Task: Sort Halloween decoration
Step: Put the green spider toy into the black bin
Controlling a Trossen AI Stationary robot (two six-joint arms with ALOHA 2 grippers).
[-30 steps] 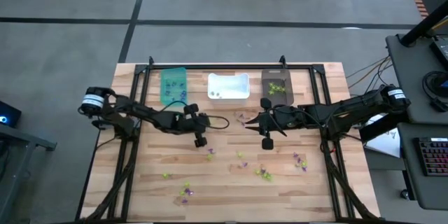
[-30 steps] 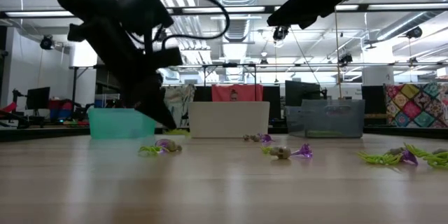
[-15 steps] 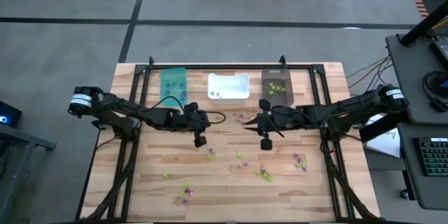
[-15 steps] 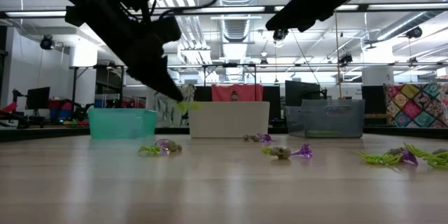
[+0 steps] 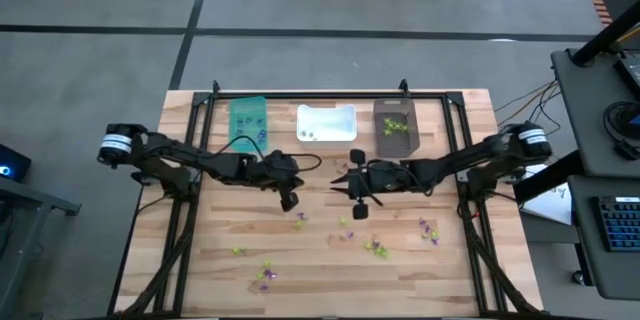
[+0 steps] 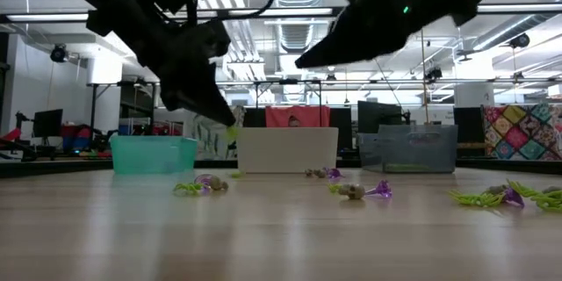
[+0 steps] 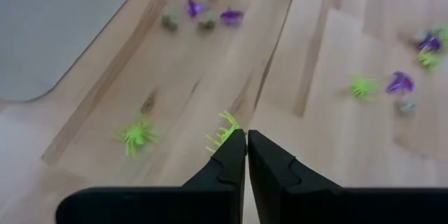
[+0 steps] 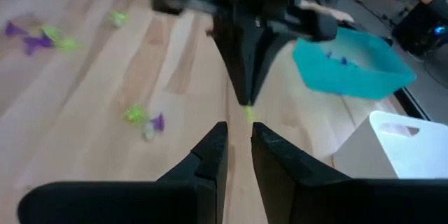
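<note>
On the far left of the wooden table (image 5: 200, 260) the left arm reaches in toward the middle. The left gripper (image 5: 290, 200) hangs above the table, in front of the gap between the teal bin (image 5: 248, 120) and the next one. Its fingers (image 7: 227, 161) are pressed together on a small lime-green spider (image 7: 222, 129), whose legs stick out beside the tips.

Below and ahead of this gripper, many tiny trinkets lie loose on the wood. In the left wrist view there is another green spider (image 7: 136, 134), and farther away a group of purple and greyish pieces (image 7: 203, 15). In the high view, more trinkets are spread over the near half of the table, for example a green and purple cluster (image 5: 377, 249) and a second one near the front edge (image 5: 266, 275).

At the back edge stand three bins in a row: the teal one, then a white bin (image 5: 326, 124), then a dark brown bin (image 5: 395, 125) with some green pieces inside.

The right gripper (image 5: 358, 192) is near the middle of the table, close to the left one and pointing at it. Its fingers (image 8: 210, 155) stand a little apart, with nothing between them.
</note>
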